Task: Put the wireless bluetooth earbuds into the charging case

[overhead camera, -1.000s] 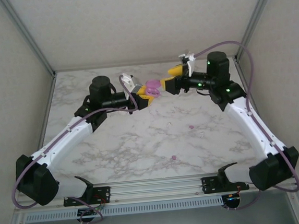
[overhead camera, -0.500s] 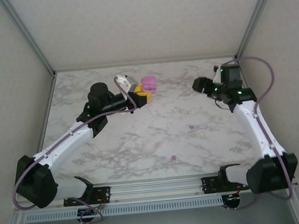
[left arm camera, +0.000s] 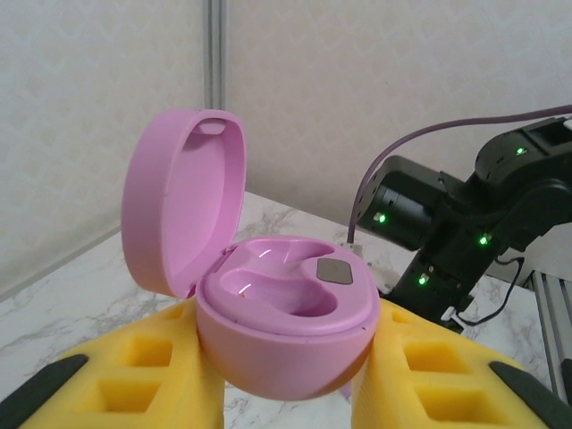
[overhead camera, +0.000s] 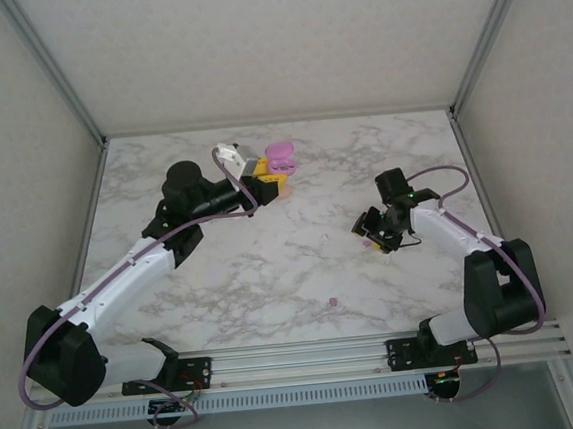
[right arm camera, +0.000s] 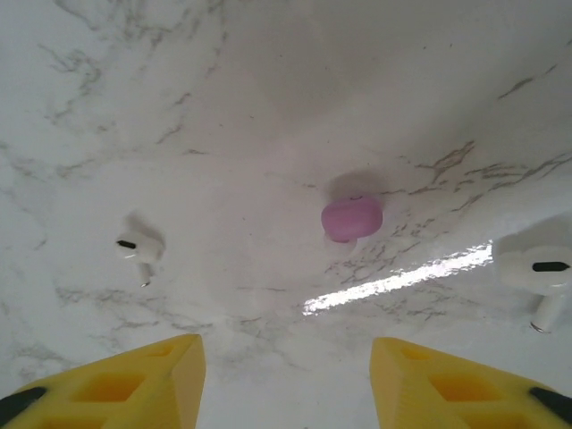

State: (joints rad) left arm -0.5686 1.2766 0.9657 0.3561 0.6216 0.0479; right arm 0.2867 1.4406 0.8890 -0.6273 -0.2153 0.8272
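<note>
My left gripper point(overhead camera: 269, 184) is shut on the pink-purple charging case point(left arm camera: 284, 313), held off the table at the back centre between the yellow fingers point(left arm camera: 125, 384). The case point(overhead camera: 280, 160) has its lid up, and I see nothing in its two wells. My right gripper point(overhead camera: 373, 231) points down at the table at mid right. It is open point(right arm camera: 286, 384), with bare marble between its fingers point(right arm camera: 456, 380). Just ahead of it lies a purple earbud point(right arm camera: 351, 219), with one white earbud point(right arm camera: 138, 248) to the left and another point(right arm camera: 536, 268) to the right. One more purple earbud point(overhead camera: 333, 301) lies nearer the front edge.
The marble table point(overhead camera: 222, 280) is walled by pale panels at the back and both sides, with metal posts in the back corners. A rail point(overhead camera: 299, 359) carrying both arm bases runs along the near edge. The right arm's purple cable point(overhead camera: 443, 173) loops above its forearm.
My right arm has swung away from the case at the back and come down over the buds at mid right, its jaws narrowing. My left gripper has drawn the case slightly back-left.
</note>
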